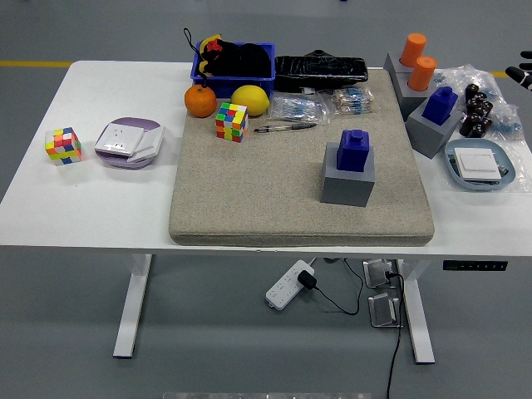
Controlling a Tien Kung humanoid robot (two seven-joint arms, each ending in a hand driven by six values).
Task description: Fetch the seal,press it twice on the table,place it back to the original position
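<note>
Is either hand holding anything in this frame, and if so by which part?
Nothing is held. Only a tip of the right hand shows at the right edge, clear of every object; the left hand is out of view.

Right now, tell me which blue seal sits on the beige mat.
The blue seal on the grey block mid-mat; the other blue seal stands off the mat, at its right edge.
</note>
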